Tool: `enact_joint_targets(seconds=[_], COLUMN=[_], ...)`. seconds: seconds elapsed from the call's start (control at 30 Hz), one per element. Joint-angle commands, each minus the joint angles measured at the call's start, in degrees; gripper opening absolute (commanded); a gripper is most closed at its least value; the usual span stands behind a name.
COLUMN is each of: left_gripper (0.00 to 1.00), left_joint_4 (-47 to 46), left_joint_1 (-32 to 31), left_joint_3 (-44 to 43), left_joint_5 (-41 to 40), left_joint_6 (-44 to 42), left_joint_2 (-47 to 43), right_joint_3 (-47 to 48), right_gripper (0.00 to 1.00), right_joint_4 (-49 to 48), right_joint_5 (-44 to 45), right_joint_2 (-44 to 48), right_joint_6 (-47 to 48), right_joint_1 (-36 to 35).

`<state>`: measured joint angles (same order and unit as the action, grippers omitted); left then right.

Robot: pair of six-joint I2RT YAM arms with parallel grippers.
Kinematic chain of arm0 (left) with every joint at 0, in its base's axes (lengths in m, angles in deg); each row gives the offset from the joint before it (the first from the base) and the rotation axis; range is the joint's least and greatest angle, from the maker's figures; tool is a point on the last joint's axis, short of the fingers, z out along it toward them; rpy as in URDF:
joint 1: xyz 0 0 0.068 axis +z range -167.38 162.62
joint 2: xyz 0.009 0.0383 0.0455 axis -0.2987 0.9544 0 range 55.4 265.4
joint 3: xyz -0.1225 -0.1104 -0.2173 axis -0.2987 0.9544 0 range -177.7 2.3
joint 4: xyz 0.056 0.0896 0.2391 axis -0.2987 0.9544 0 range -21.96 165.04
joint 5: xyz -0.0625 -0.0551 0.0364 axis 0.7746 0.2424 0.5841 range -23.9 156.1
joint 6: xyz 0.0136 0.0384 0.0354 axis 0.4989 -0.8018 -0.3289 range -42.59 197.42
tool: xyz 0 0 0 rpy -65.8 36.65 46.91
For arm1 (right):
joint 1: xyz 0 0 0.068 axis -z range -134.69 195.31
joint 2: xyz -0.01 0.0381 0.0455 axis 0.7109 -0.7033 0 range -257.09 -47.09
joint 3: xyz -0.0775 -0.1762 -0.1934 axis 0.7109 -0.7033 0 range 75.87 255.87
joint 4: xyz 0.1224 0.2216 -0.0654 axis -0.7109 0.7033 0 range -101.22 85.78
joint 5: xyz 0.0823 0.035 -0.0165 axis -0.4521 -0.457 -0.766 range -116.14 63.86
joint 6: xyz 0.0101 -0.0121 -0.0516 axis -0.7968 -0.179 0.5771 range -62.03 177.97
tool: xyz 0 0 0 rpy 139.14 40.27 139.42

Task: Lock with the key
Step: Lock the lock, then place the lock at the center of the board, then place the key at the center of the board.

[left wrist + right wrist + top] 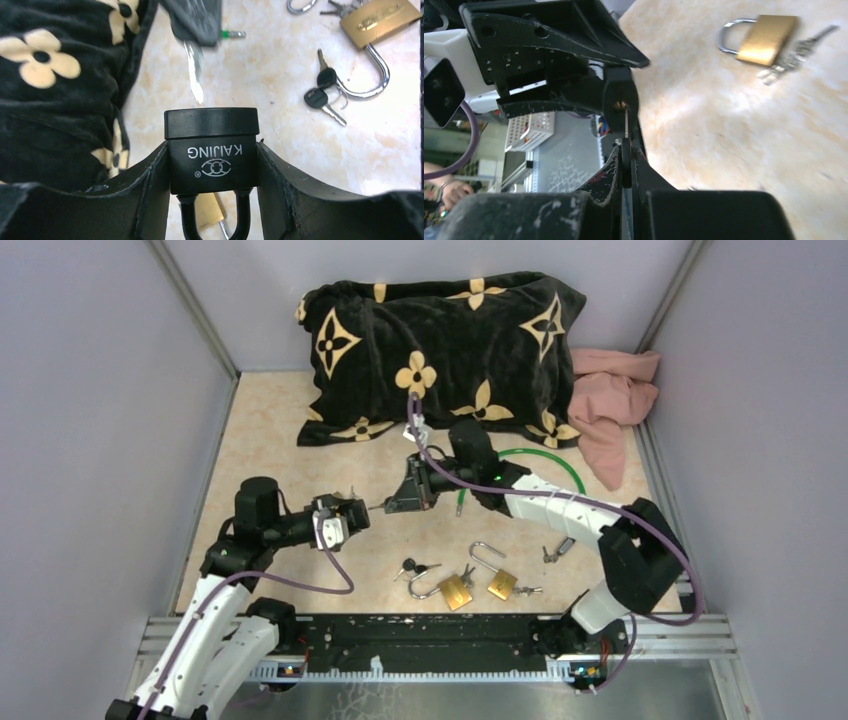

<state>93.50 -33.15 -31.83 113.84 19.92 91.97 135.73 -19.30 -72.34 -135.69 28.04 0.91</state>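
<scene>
Black padlock [210, 122] is mid-frame in the left wrist view, off the bench [270, 440], and the left hand [350, 512] is clamped on both sides of its body. Its shackle points back toward the camera and the flat end faces away. The lettering on it reads upside down.

The key [195, 75] comes down from the top of that view, its silver blade aimed at the lock's flat end and its tip right at the edge. The right hand [626, 150] has its fingers pinched tight on the key's head. In the right wrist view the blade runs straight up to a small brass spot on the lock. Whether the tip is actually inside, I can't tell.

From overhead, the two hands meet nose to nose at centre frame. Below them, toward the bottom, two brass padlocks [455, 590] lie on the bench with open shackles, and a black-headed key bunch [415, 568] sits just left of them. A green cable [540, 460] curls at centre right. A black flowered cushion [440, 340] fills the top, with a pink cloth [610, 405] at its right.
</scene>
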Motion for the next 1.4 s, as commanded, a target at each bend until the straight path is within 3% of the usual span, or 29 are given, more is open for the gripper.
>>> enact_joint_targets(seconds=[0.0, 0.13, 0.27, 0.37, 0.43, 0.5, 0.53, 0.6, 0.67, 0.77, 1.0, 1.1, 1.27, 1.3, 1.33, 1.37], left_gripper=[0.0, 0.0, 0.0, 0.0, 0.0, 0.0, 0.0, 0.0, 0.0, 0.0, 0.0, 0.01, 0.52, 0.64, 0.96, 0.98], left_joint_4=[5.1, 4.2, -2.5, -1.2, 1.5, 3.4, 5.5, 10.2, 11.5, 12.7, 20.8, 18.9, 15.0, 14.4, 14.0, 13.7], left_joint_1=[-0.1, -0.1, -0.1, -0.3, -1.8, -4.3, -5.2, -5.8, -5.8, -5.7, -0.7, 0.1, 0.2, 0.2, 0.2, 0.2], left_joint_3=[-0.5, 0.5, -0.1, -1.8, -2.3, -2.4, -2.0, 0.7, 3.8, 5.0, 7.0, 9.5, 11.7, 11.4, 11.1, 10.7], left_joint_5=[-1.9, -5.3, -10.1, -3.5, 1.4, 1.4, 0.9, -2.0, -7.8, -14.9, -21.5, -24.2, -25.4, -25.1, -24.7, -24.4], left_joint_6=[-6.8, -4.2, 12.8, 19.1, 14.6, 7.0, 3.6, -13.4, -21.3, -24.6, -32.4, -32.4, -30.1, -29.3, -28.8, -28.5], left_joint_2=[0.9, 2.2, 7.3, 10.4, 13.0, 17.9, 19.5, 22.2, 22.6, 24.6, 24.5, 23.8, 21.9, 21.7, 21.3, 20.9], right_joint_3=[-4.5, -7.6, -9.9, -11.5, -12.1, -11.8, -11.8, -12.2, -12.4, -10.7, 2.4, 6.2, 7.9, 8.0, 8.0, 8.3], right_gripper=[0.0, 0.0, 0.0, 0.0, 0.0, 0.0, 0.0, 0.0, 0.0, 0.0, 0.0, 0.0, 0.0, 0.0, 0.0, 0.0], right_joint_4=[-1.0, 2.9, 5.6, 2.9, 1.9, 3.2, 3.9, 4.3, 3.1, 1.3, 1.2, 1.2, 1.0, 0.9, 1.0, 1.6], right_joint_5=[1.2, 2.5, 6.1, 6.5, 6.9, 7.3, 7.3, 7.1, 6.8, 6.5, 1.6, -0.7, -1.2, -1.4, -1.9, -2.2], right_joint_2=[8.9, 13.9, 16.1, 15.1, 14.0, 12.3, 11.4, 9.7, 7.6, 2.8, -15.7, -21.9, -27.0, -27.5, -28.0, -28.6], right_joint_6=[3.0, 5.2, 5.8, 3.8, 3.1, 3.6, 3.9, 4.1, 3.6, 3.2, 2.8, 1.7, -0.1, -0.4, -0.7, -0.8], right_joint_1=[6.7, 10.5, 12.1, 12.0, 12.1, 12.0, 12.0, 11.7, 10.9, 8.0, -1.4, -4.2, -4.8, -4.9, -5.0, -5.2])
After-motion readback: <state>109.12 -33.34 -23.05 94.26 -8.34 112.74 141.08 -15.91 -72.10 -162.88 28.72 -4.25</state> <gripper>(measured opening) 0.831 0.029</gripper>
